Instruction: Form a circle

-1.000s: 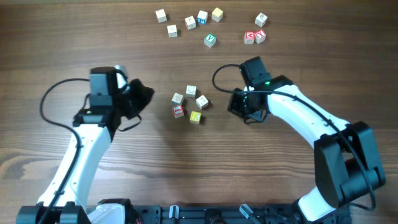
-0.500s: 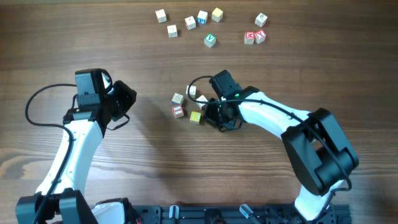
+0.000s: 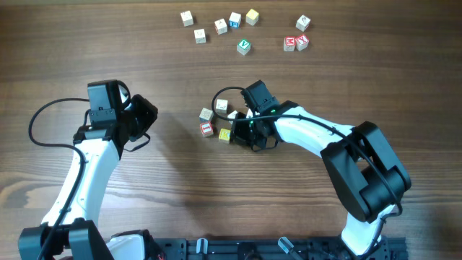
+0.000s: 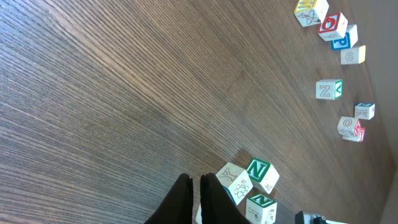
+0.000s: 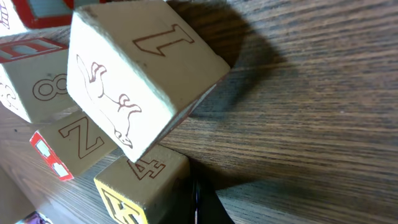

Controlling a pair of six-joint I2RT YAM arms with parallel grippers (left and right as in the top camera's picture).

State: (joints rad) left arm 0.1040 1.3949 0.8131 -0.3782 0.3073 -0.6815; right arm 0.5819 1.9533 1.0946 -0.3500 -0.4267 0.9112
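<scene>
Overhead: circle (image 3: 221,106) of five cubes roughly formed, spacing uneven; right fingers (image 3: 242,128) pinched closed, empty, beside yellow cube (image 3: 225,134); left fingers (image 4: 194,200) closed, empty, well apart.

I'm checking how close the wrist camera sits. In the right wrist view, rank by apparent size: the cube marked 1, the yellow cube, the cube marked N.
1. cube marked 1, clearly largest.
Then yellow cube and cube marked N: similar, both partly out of sight, so unranked.
</scene>
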